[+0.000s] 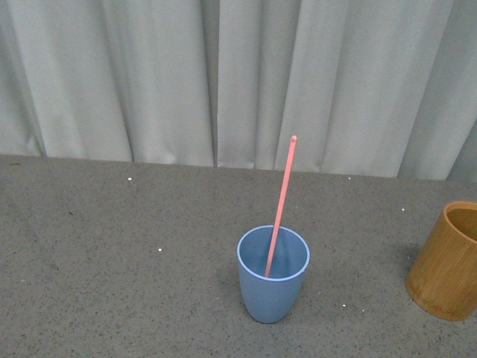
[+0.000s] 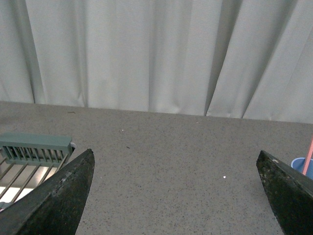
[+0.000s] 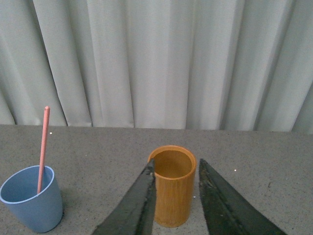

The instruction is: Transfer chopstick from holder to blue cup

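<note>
Salmon-pink stick [image 1: 280, 206]: leaning in the light blue plastic cup [image 1: 273, 284]
Right tool [image 3: 177, 174]: released — orange-brown bamboo holder [image 3: 171, 186] just beyond its tips
Left tool [image 2: 176, 171]: spread wide, holding nothing

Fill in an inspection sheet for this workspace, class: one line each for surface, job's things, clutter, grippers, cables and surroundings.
Surface: grey speckled table, a few white specks.
Job's things: one chopstick stands leaning in the blue cup; the holder looks empty, upright, apart from the cup.
Clutter: a grey-green slatted rack at the table's edge in the left wrist view.
Grippers: left gripper open wide, holding nothing; right gripper partly open, fingers in front of the holder, holding nothing.
Cables: nothing seen.
Surroundings: pale pleated curtain behind the table.
</note>
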